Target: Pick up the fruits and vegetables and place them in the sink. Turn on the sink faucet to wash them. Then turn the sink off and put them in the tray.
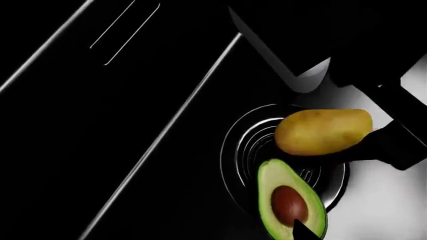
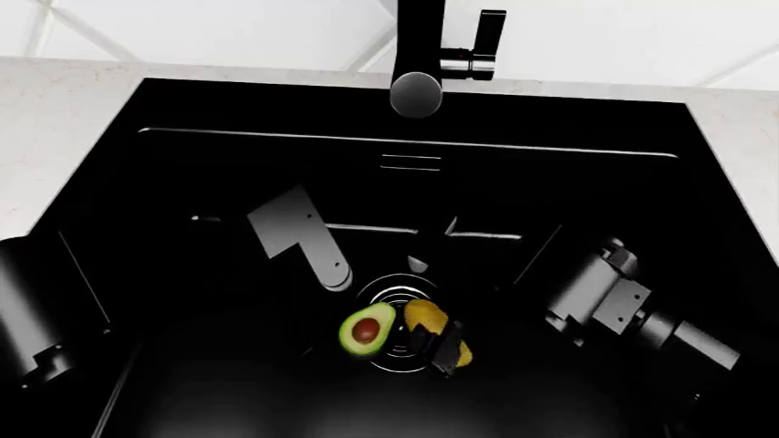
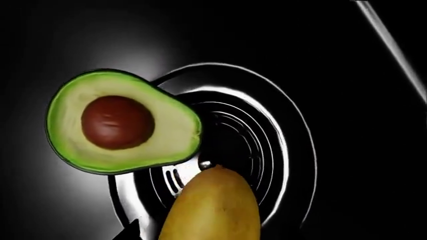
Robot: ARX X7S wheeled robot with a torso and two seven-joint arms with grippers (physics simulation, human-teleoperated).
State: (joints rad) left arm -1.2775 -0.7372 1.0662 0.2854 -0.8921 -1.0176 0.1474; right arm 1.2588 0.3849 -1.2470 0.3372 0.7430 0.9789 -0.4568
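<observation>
Two arms reach down into the sink (image 2: 146, 182), both dark against its black walls. Coming in from about four o'clock in the head view, the right arm angles toward the middle of the basin, and the right gripper (image 2: 436, 345) is closed on the yellow fruit (image 2: 424, 317), dark fingers (image 2: 443, 350) clasping its near end. From about ten o'clock the left arm slants in, with the left gripper (image 2: 331, 271) ending just beside the drain (image 2: 392, 290); whether its fingers are spread or pressed together I cannot tell.

Over the ringed drain lie both pieces of produce, side by side and nearly touching. The halved avocado (image 2: 368, 330) faces cut side up, brown pit showing, at the fruit's nine o'clock. From the right wrist, the fruit's rounded tip points at the drain's centre, with the avocado overlapping the outer ring.

At twelve o'clock the faucet (image 2: 418, 55) stands on the back rim, its round silvery end hanging over the basin and its short lever upright at its side.
</observation>
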